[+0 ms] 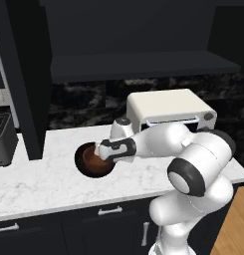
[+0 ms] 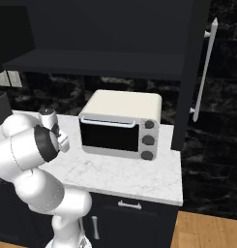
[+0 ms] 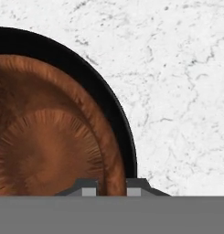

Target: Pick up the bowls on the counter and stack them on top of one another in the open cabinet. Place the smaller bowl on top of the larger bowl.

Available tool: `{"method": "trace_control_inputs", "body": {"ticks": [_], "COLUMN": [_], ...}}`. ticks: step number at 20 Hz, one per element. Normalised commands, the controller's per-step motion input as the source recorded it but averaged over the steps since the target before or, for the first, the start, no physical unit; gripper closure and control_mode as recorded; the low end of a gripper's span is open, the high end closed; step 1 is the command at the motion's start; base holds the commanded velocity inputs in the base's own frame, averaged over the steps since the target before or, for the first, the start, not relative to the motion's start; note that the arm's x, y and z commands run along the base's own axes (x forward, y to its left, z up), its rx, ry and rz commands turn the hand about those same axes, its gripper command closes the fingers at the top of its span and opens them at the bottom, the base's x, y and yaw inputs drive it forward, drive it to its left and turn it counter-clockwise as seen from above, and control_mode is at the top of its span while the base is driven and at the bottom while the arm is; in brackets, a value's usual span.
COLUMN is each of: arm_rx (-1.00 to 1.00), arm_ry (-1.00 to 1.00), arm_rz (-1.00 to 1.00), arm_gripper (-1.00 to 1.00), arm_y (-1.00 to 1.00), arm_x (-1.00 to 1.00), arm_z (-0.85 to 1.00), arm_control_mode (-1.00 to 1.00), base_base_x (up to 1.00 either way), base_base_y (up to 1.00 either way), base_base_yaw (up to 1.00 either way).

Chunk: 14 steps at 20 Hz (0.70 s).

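The brown bowl (image 3: pixel 45 137) is nested in the black bowl (image 3: pixel 114 109) on the counter (image 1: pixel 44 179); only the brown bowl's rim is straddled by the jaws, narrowly parted.

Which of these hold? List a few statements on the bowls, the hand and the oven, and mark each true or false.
1. The smaller bowl sits inside the larger bowl. True.
2. Both bowls stand on the cabinet shelf. False: they are on the counter.
3. The hand is at the rim of the bowls. True.
4. The toaster oven's door hangs open. False: the toaster oven has its door shut.
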Motion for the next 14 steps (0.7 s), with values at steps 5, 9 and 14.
{"method": "trace_control_inputs", "body": {"ticks": [5, 9, 14], "arm_rx": [-0.03, -0.03, 0.00], "arm_ry": [0.00, -0.04, -0.06], "arm_rz": [-0.01, -0.03, 0.00], "arm_gripper": [-1.00, -1.00, -1.00], "arm_y": [0.08, 0.24, 0.10], "arm_x": [0.01, 0.00, 0.00], "arm_z": [-0.07, 0.00, 0.04], "arm_control_mode": [-1.00, -1.00, -1.00], "base_base_x": [0.00, 0.00, 0.00], "base_base_y": [0.00, 0.00, 0.00], "base_base_yaw": [0.00, 0.00, 0.00]}}
